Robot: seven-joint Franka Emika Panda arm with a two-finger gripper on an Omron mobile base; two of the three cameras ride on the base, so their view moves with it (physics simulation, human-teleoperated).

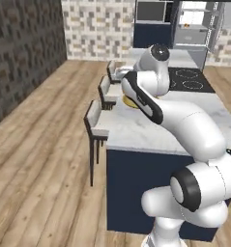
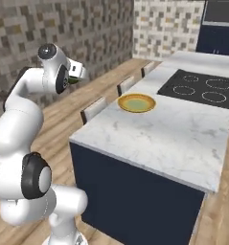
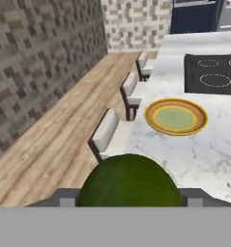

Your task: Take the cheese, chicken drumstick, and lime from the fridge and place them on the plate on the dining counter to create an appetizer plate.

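Observation:
The lime (image 3: 130,183), a dark green ball, sits between my gripper's (image 3: 130,200) fingers, which are shut on it. In the right base view the gripper (image 2: 77,75) hangs high to the left of the dining counter (image 2: 183,134), with a sliver of the lime (image 2: 74,81) showing under it. The plate (image 3: 175,117), yellow-orange at the rim and greenish in the middle, lies bare on the marble ahead of the hand, near the counter's stool-side edge (image 2: 136,103). My arm hides most of the plate (image 1: 128,102) in the left base view. The fridge (image 1: 196,29) stands open far behind the counter.
A black cooktop (image 2: 202,88) is set into the counter beyond the plate. Three white stools (image 3: 107,132) line the counter's left side over the wooden floor. A stone wall (image 3: 39,62) runs along the far left. Dark navy cabinets (image 2: 221,38) stand at the back.

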